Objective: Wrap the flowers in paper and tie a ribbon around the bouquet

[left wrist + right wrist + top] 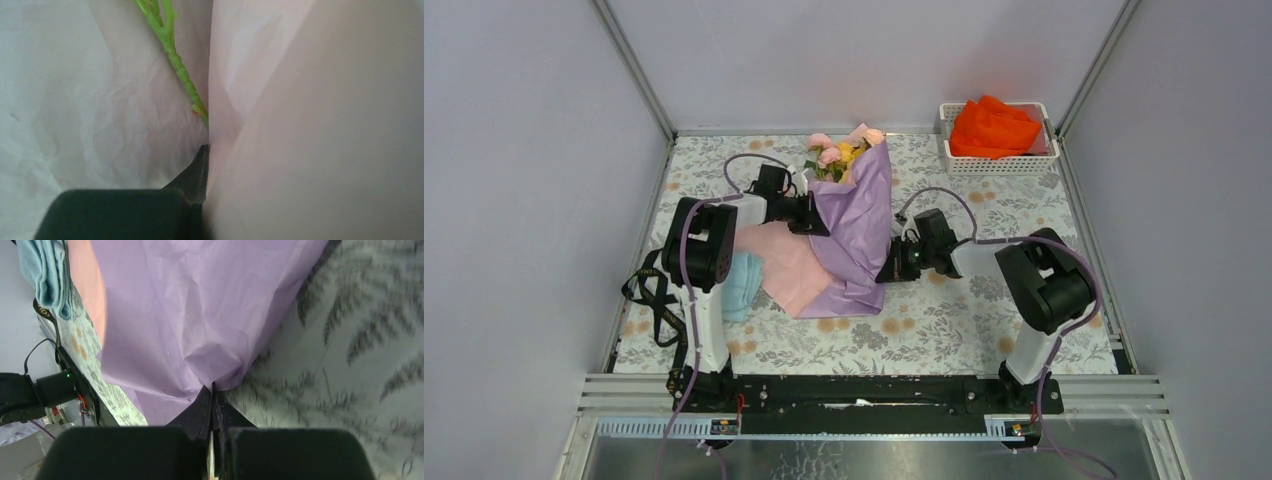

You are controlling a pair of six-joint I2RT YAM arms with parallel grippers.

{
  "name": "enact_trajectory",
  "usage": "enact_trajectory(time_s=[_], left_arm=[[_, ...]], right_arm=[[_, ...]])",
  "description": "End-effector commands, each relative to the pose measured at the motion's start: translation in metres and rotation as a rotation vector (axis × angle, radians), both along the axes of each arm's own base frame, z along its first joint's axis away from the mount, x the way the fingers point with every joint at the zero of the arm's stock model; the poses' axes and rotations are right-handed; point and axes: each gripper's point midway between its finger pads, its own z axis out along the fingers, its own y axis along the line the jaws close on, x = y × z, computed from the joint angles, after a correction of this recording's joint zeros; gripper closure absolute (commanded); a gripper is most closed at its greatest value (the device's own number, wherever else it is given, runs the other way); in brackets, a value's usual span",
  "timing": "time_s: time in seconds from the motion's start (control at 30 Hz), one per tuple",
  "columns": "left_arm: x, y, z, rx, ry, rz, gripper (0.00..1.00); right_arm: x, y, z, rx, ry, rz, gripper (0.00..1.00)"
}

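The flowers [839, 152], pink and yellow roses, poke out of the far end of the paper [864, 225], whose lilac face is folded over them into a loose cone. The paper's pale pink face [784, 265] spreads out to the left. My left gripper [816, 222] is shut on the paper's left fold. In its wrist view one finger [200, 170] shows against pink paper [310, 125], with a green stem [175, 55] ahead. My right gripper [890, 268] is shut on the paper's right edge [214, 385]. The black ribbon [656, 300] lies looped at the table's left edge.
A light blue folded cloth [742, 285] lies on the paper's left side, near the left arm. A white basket [999, 165] with an orange cloth [994, 125] stands at the back right corner. The table carries a leaf-patterned cover [944, 320].
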Motion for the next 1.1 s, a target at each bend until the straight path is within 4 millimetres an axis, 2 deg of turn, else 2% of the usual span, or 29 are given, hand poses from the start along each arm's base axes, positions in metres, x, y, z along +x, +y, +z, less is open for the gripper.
enact_trajectory(time_s=[0.0,0.2,0.23,0.3,0.33,0.37,0.43,0.53,0.6,0.7,0.77,0.87,0.97,1.03,1.07], left_arm=[[-0.020,0.006,0.000,0.016,0.043,-0.004,1.00],[-0.056,-0.002,0.002,0.035,0.066,-0.071,1.00],[-0.063,-0.005,0.002,0.035,0.069,-0.089,1.00],[-0.073,-0.010,0.002,0.029,0.076,-0.119,1.00],[-0.076,-0.012,0.001,0.024,0.081,-0.128,1.00],[-0.078,-0.012,0.000,0.023,0.083,-0.131,1.00],[-0.077,-0.011,0.000,0.028,0.073,-0.137,1.00],[-0.073,-0.009,-0.001,0.044,0.047,-0.124,1.00],[-0.070,-0.009,0.001,0.036,0.037,-0.105,1.00],[-0.066,-0.008,0.004,0.020,0.040,-0.086,1.00],[-0.066,-0.008,0.003,0.015,0.045,-0.079,1.00],[-0.069,-0.008,-0.001,0.007,0.057,-0.085,0.99],[-0.072,-0.008,-0.006,0.006,0.064,-0.094,0.94],[-0.071,-0.007,-0.006,0.006,0.058,-0.096,0.92],[-0.070,-0.006,-0.005,0.007,0.052,-0.096,0.89]], right_arm=[[-0.039,-0.020,-0.005,0.005,0.070,-0.055,1.00],[-0.109,-0.053,-0.020,-0.030,0.171,-0.120,0.99],[-0.118,-0.058,-0.020,-0.045,0.174,-0.115,0.93],[-0.125,-0.061,-0.012,-0.043,0.170,-0.103,0.64],[-0.121,-0.061,-0.006,-0.044,0.149,-0.105,0.55],[-0.113,-0.061,0.004,-0.045,0.114,-0.105,0.47],[-0.083,-0.062,0.028,-0.048,0.018,-0.128,0.35],[-0.014,-0.062,0.067,-0.016,-0.121,-0.189,0.30],[0.031,-0.061,0.083,0.005,-0.181,-0.207,0.29],[0.095,-0.062,0.088,0.022,-0.234,-0.235,0.29],[0.127,-0.057,0.083,0.007,-0.251,-0.209,0.29],[0.148,-0.047,0.060,-0.006,-0.212,-0.137,0.29],[0.152,-0.033,0.045,0.046,-0.173,-0.068,0.32],[0.151,-0.025,0.043,0.103,-0.158,-0.039,0.38],[0.149,-0.022,0.042,0.127,-0.150,-0.033,0.45]])
